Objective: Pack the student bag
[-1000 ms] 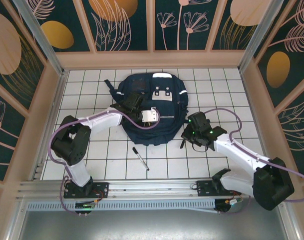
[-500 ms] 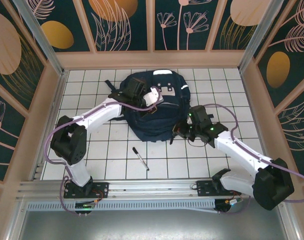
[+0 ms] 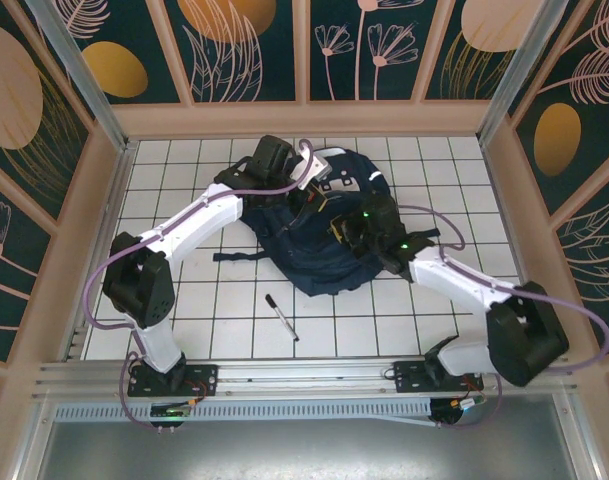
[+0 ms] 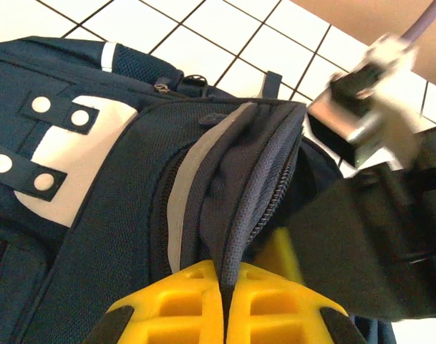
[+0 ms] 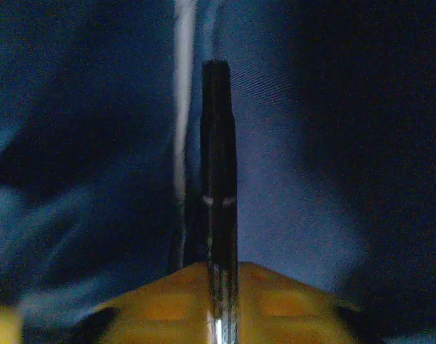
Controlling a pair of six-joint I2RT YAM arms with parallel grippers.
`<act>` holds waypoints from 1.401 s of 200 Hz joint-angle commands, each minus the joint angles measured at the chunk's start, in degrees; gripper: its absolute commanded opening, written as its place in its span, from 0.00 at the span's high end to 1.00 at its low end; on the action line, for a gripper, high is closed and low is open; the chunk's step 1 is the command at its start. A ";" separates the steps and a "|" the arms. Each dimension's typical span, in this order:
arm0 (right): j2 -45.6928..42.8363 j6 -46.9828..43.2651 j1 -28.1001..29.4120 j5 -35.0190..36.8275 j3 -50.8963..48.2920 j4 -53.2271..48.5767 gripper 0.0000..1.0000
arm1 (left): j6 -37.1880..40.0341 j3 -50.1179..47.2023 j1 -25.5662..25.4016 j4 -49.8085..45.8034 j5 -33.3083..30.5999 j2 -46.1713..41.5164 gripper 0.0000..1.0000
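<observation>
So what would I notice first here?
The big navy student bag lies in the middle of the white tiled table. The left claw pinches its zip edge between yellow fingers. The right claw holds a slim black pen against the blue fabric.

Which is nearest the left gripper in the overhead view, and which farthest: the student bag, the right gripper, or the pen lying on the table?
1. student bag, pinched by the left gripper itself.
2. right gripper, just beside it over the bag, black marker between its fingers.
3. pen, on the table, toward the near edge.
</observation>
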 commanded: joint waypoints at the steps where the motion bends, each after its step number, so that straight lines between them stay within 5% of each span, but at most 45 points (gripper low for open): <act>1: 4.44 8.98 0.67 8.42 4.55 2.74 0.48 | -0.46 1.09 -0.16 4.47 2.51 -1.85 1.00; 19: 4.50 8.27 1.35 9.02 6.14 0.07 0.37 | 1.28 0.19 -0.07 4.87 0.60 -2.57 1.00; 53: -1.82 -6.29 4.54 10.01 8.90 -14.80 0.37 | 3.23 -0.80 0.63 5.67 -5.27 -1.89 1.00; 100: -10.97 -36.44 15.89 -0.54 2.81 -28.49 0.38 | 1.73 -0.05 5.34 5.79 1.20 1.15 1.00; 140: 2.82 -41.99 32.68 0.33 8.35 -28.67 0.39 | 1.74 -0.94 7.29 4.94 2.81 2.77 1.00; 184: 21.65 -47.08 37.82 7.31 19.39 -31.91 0.41 | 1.47 -1.19 7.76 4.22 3.41 3.50 1.00; 220: 28.34 -45.86 38.40 10.26 24.45 -37.76 0.48 | 1.96 -2.52 8.02 4.42 3.10 3.19 1.00; 258: 32.28 -42.72 39.00 10.44 23.02 -41.25 0.78 | 1.74 -2.95 8.11 4.63 3.26 3.02 1.00; 280: 27.42 -39.77 39.67 11.57 21.68 -41.17 0.95 | 1.74 -2.89 8.11 4.32 3.31 2.75 1.00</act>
